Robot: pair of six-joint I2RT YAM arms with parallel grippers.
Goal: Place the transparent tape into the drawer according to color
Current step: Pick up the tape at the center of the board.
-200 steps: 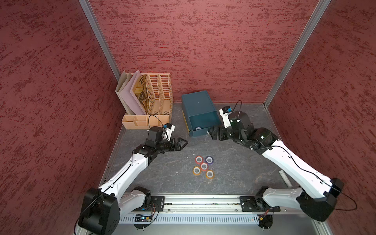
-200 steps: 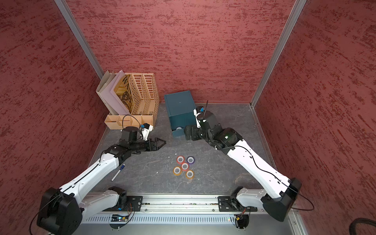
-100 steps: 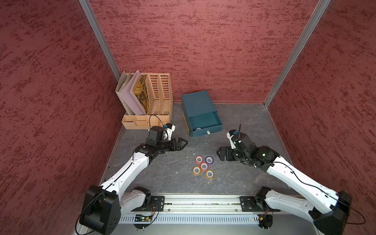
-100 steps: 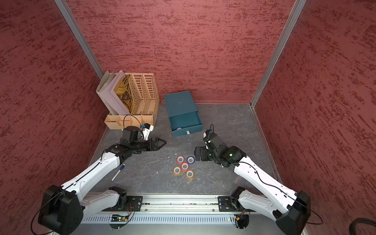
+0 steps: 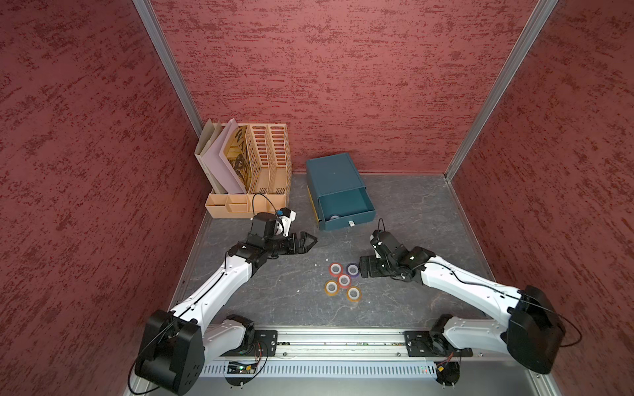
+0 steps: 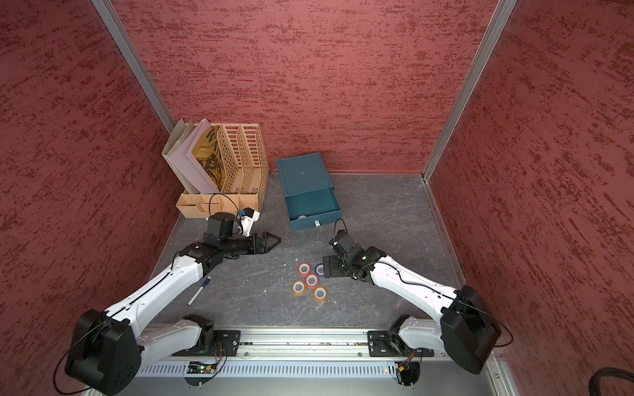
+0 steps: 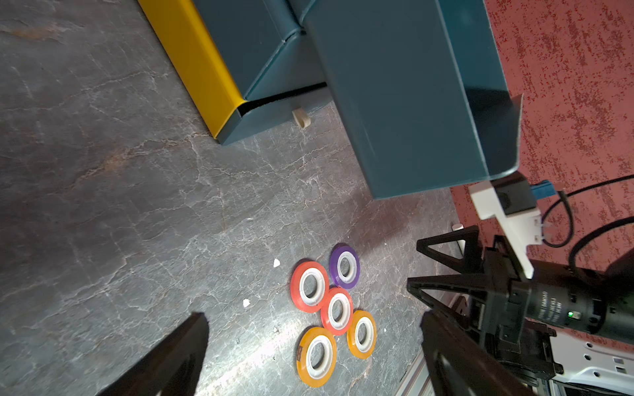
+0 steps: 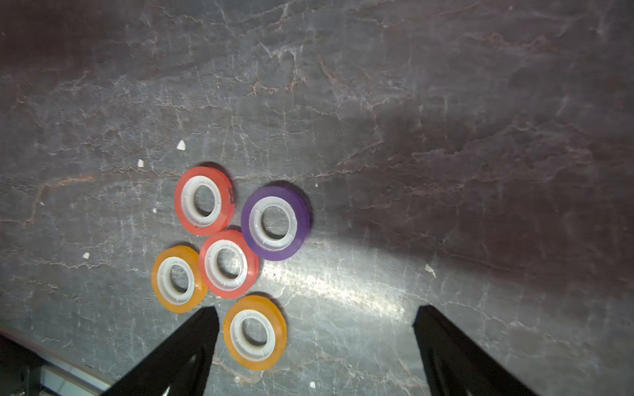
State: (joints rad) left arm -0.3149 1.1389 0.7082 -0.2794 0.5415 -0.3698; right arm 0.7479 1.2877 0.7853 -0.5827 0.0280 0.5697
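Right end effector (image 8: pixel 314 319) has swung back from the drawer (image 5: pixel 346 205) and hangs low over the bench (image 5: pixel 274 301) in front of it, jaws spread wide and empty, with the purple roll (image 8: pixel 274 223) just ahead of its tips. Two red rolls (image 8: pixel 228 263) and two orange rolls (image 8: pixel 254 332) sit touching in that cluster. All five lie flat, holes upward, axes vertical, with no long side to align to. One roll (image 5: pixel 334 216) seems already in the drawer; five remain. Left end effector (image 5: pixel 308 240), near the drawer's front corner, gapes empty too.

I see two red rolls (image 8: pixel 228 205), a purple roll (image 8: pixel 303 219) and two orange rolls (image 8: pixel 200 284) lying flat, clustered together, and a sixth roll (image 5: pixel 334 217) inside the open drawer (image 5: pixel 346 222).
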